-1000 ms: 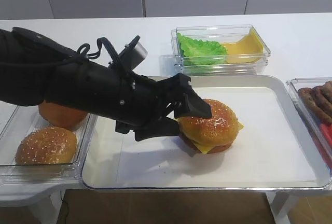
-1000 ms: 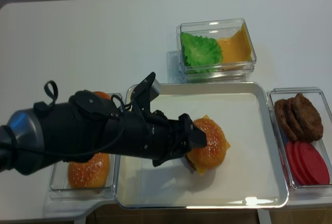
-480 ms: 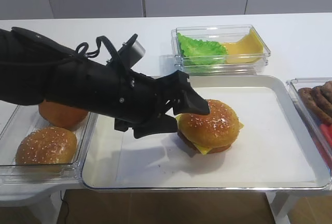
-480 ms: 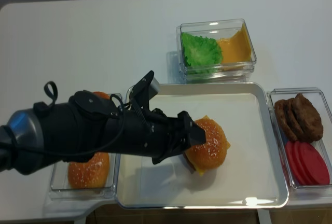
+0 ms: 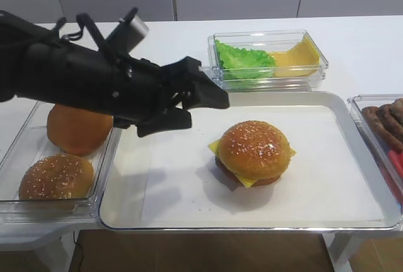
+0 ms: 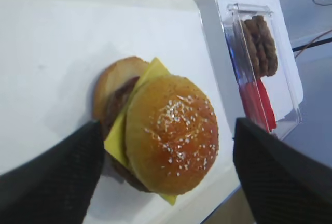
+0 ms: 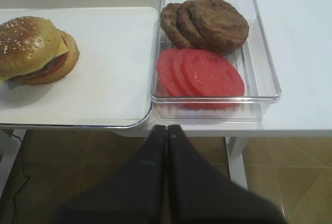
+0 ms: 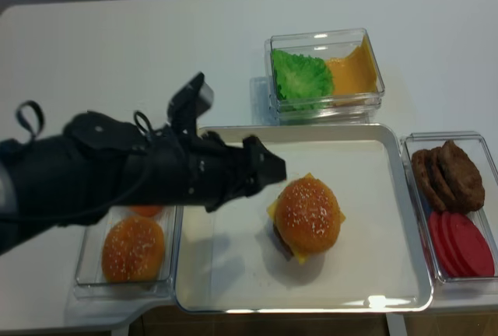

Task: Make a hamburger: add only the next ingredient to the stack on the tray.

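Your seeded bun top (image 5: 254, 148) already sits on the cheese slice (image 6: 120, 136) and patty at the middle of the metal tray (image 5: 368, 152), a little askew over the stack. Judge it light and smooth-skinned, likely to skid on the cheese; should you reseat it, pinch low across its widest sides. Your left gripper (image 5: 200, 103) hangs spread wide and empty above the tray; the right gripper (image 7: 167, 133) is closed on nothing.

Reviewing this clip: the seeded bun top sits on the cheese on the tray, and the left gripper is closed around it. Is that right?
Not quite. The seeded bun top does sit on the cheese on the tray, but the left gripper is open and clear of it, up and to the left, as the exterior high view shows.
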Tool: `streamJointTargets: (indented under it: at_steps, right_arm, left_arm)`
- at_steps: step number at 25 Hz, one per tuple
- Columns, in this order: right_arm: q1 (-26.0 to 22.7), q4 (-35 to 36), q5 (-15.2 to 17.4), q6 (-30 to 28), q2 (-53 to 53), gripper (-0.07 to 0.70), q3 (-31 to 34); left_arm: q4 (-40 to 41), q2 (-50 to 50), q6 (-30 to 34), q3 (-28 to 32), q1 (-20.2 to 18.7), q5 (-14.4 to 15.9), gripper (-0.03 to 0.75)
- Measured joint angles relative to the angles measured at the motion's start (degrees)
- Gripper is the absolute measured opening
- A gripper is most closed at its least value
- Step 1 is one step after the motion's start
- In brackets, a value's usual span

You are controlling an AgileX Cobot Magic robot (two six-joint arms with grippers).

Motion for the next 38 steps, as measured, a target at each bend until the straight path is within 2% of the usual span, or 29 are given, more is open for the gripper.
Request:
streamJointTargets:
  at_steps: [3, 6, 20, 26, 33, 34, 38]
  right_arm:
    - [0.0, 0.0, 0.0, 0.0, 0.0, -0.005, 0.0]
    - [0.0, 0.0, 0.0, 0.0, 0.0, -0.005, 0.0]
    - [0.0, 0.0, 0.0, 0.0, 0.0, -0.005, 0.0]
    - [0.0, 0.0, 0.0, 0.0, 0.0, -0.005, 0.0]
    - [0.0, 0.0, 0.0, 0.0, 0.0, -0.005, 0.0]
    - [0.0, 0.0, 0.0, 0.0, 0.0, -0.005, 0.0]
    - [0.0, 0.0, 0.0, 0.0, 0.0, -0.005, 0.0]
  left_arm:
    - [4.61, -3.03, -2.03, 0.0, 2.98, 0.44, 0.575]
    - [10.23, -6.0, -4.93, 0.0, 6.6, 2.22, 0.575]
    - [48.81, -18.11, -23.18, 0.0, 26.84, 19.92, 0.566]
    - [66.04, -27.59, -32.47, 0.0, 29.43, 26.23, 0.536]
    - [70.41, -40.17, -34.52, 0.0, 29.43, 31.82, 0.534]
    - [70.41, -40.17, -34.52, 0.0, 29.43, 31.82, 0.534]
    - [71.32, -45.62, -34.64, 0.0, 29.43, 36.11, 0.533]
